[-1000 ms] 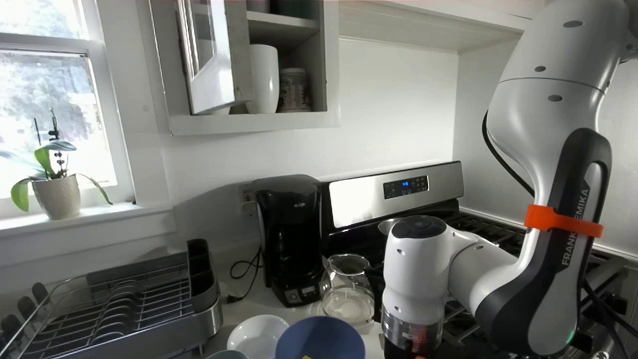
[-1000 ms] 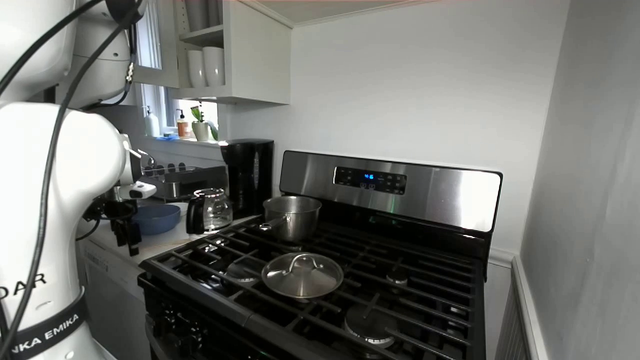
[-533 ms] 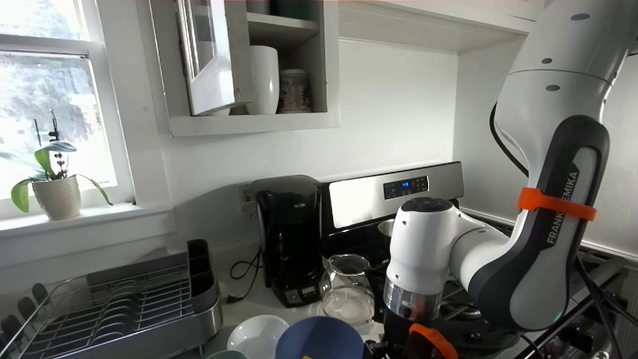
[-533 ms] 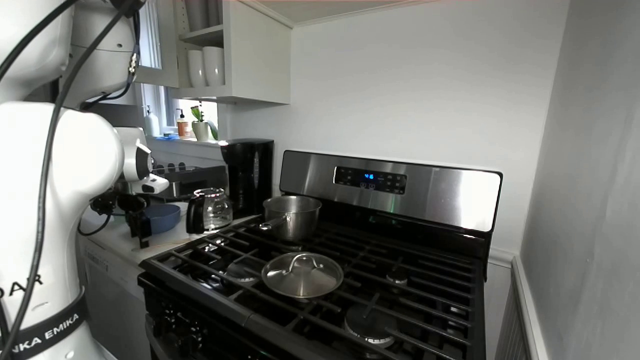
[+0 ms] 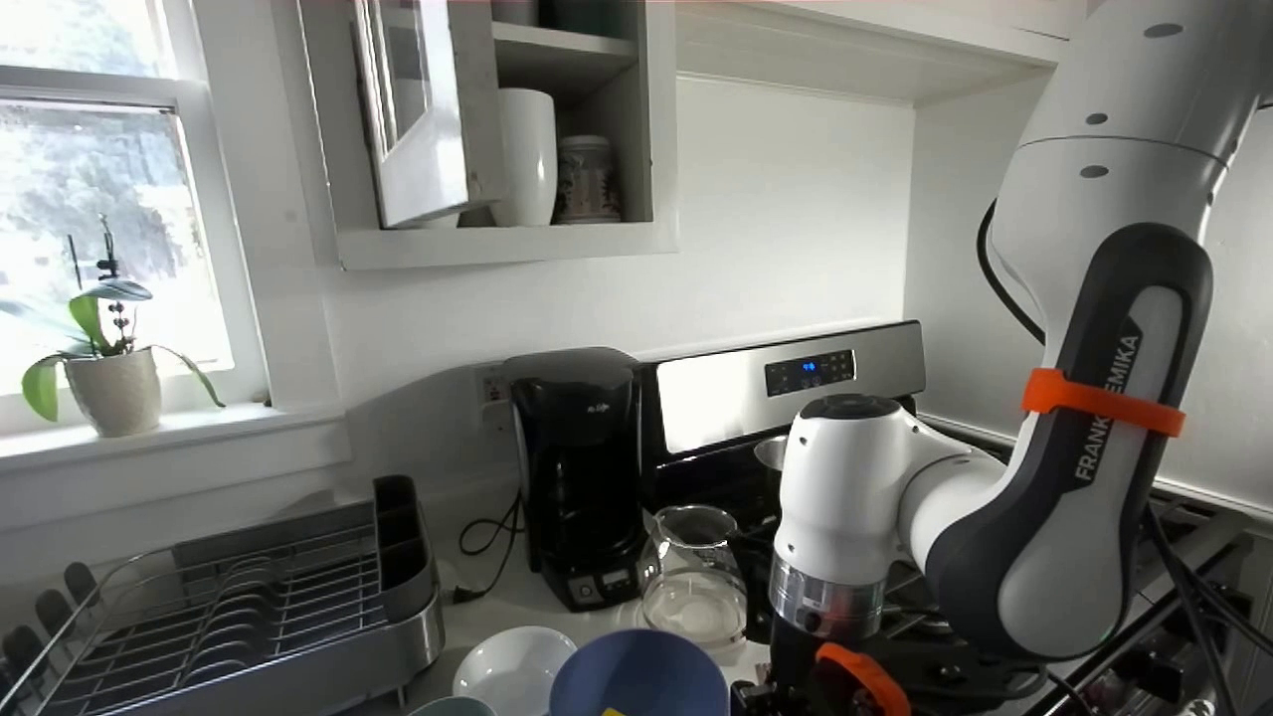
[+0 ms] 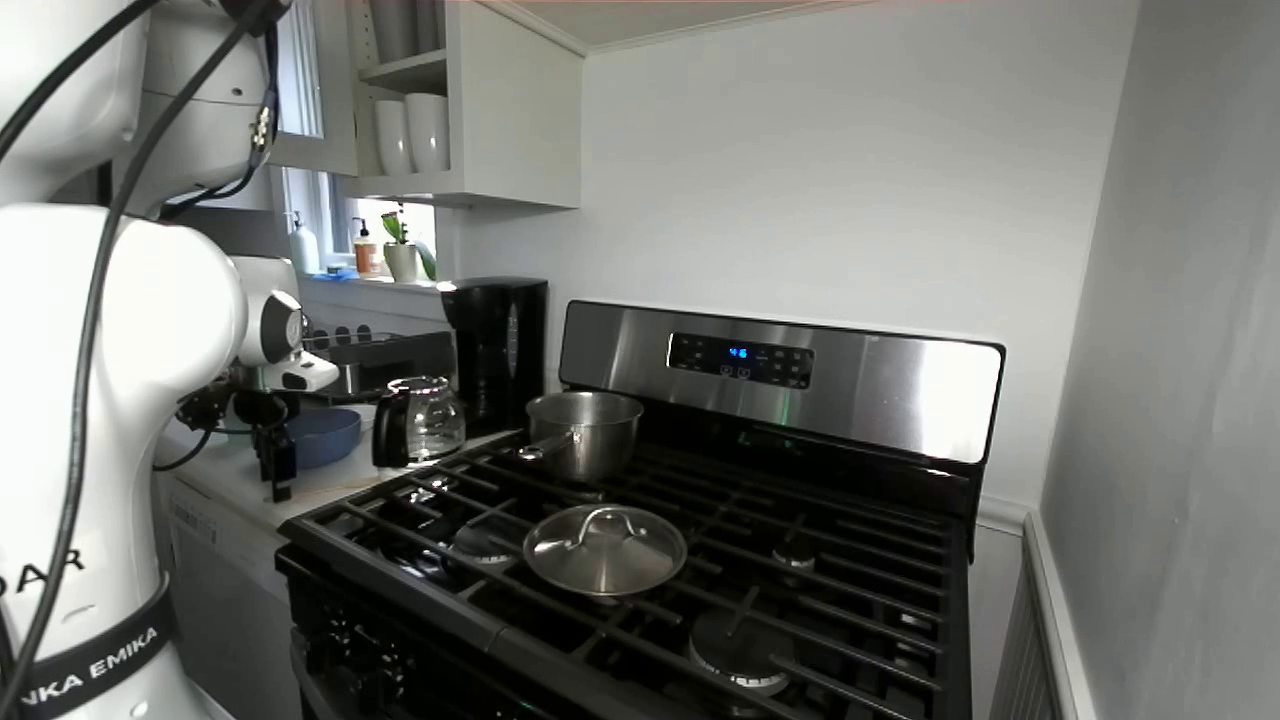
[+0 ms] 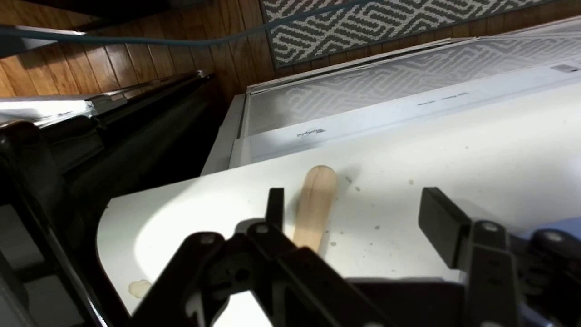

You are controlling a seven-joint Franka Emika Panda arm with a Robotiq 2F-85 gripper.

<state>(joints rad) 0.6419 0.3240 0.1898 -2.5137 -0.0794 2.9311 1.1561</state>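
- Compared with a second ago, my arm (image 5: 1054,557) sits higher at its lower end in an exterior view, with more of its orange piece (image 5: 863,678) in sight; the blue bowl (image 5: 636,661), white bowl (image 5: 512,666) and glass carafe (image 5: 696,587) stay put.
- My gripper (image 7: 356,213) stands spread, its two fingers (image 7: 442,227) well apart over the counter (image 7: 204,213), with nothing pinched between them.
- The wooden stick (image 7: 314,206) lies on the pale counter, beneath and between the fingers, closer to one of them, with a gap showing on both sides. Its rounded end points toward the counter's front edge; its other end is hidden behind the gripper, so I can't tell what it belongs to.
- I judge it light and stiff, hard to break, with a smooth face that could skid or turn on the counter if one finger meets it first.
- The best hold looks to be across its long, straight sides, somewhat in from the rounded end, where the fingers can lie flat; the curved tip would give them less to bite on.
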